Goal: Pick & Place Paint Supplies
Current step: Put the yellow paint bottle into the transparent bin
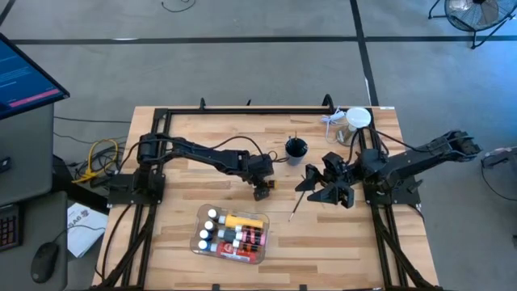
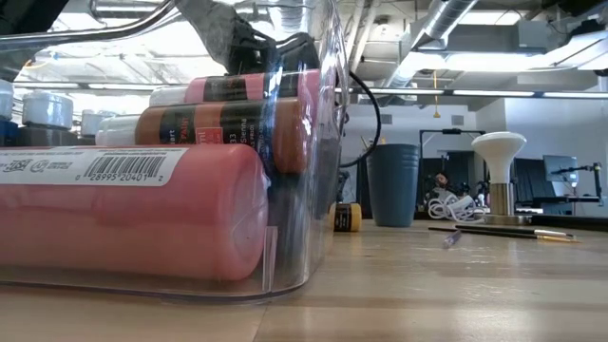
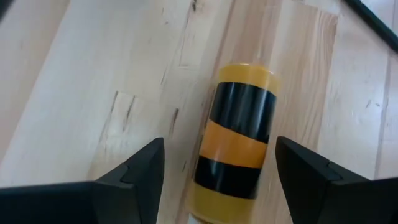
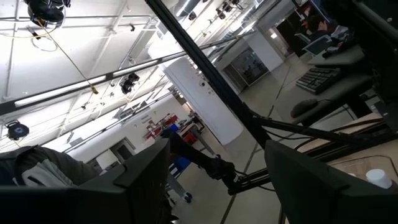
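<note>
Your left hand [image 3: 214,171] points down over the desk [image 1: 178,145] centre with open fingers on both sides of the lying yellow bottle [image 3: 236,140], not touching it, while your right hand [image 1: 323,187] waits open, tilted up, beside a brush [image 1: 297,204].

A wooden table [image 1: 178,137] stood on a grey floor [image 1: 242,73], and a clear bin [image 1: 260,257] sat near its front edge. A dark cup [image 1: 296,148] stood near the back of the table, and a lamp with a white bulb stood in the back right corner. A screen [image 1: 24,77] glowed blue off to the left, with a mouse [image 1: 46,260] and yellow cables [image 1: 101,153] close by, and a fan [image 1: 477,12] stood far off at the right.
</note>
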Robot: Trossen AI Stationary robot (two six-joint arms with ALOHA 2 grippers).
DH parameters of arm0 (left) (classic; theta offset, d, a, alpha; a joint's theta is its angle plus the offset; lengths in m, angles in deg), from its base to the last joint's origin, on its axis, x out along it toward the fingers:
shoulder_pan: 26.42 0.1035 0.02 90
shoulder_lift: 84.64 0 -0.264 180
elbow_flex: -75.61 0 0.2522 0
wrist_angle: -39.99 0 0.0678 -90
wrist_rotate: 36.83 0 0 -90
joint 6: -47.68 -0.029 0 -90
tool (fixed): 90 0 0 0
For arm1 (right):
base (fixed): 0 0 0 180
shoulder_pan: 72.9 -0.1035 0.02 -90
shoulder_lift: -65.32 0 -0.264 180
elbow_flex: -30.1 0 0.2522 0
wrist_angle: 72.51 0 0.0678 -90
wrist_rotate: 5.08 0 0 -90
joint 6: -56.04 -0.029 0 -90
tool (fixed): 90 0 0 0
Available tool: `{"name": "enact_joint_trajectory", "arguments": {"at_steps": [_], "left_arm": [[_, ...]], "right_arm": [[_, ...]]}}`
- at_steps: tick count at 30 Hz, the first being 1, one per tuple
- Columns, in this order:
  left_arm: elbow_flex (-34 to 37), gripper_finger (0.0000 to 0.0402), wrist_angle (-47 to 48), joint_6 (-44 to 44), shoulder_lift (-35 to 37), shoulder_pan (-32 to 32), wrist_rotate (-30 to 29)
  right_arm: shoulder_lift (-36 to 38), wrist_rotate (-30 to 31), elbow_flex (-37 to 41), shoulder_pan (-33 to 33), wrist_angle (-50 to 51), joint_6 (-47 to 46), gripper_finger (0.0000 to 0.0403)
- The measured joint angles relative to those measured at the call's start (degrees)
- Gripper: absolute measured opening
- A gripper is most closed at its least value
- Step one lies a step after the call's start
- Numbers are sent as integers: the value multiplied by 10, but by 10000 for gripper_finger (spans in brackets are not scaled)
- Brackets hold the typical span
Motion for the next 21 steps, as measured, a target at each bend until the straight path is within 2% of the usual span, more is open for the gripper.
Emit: {"name": "enact_joint_trajectory", "arguments": {"at_steps": [6,16,21], "left_arm": [[0,201,-1,25,0,0,-2],[-1,77,11,93,0,-1,-4],[-1,40,23,149,15,-12,-20]], "right_arm": [[0,0,0,0,3,0,255],[0,-1,0,0,3,0,255],[0,0,0,0,3,0,255]]}}
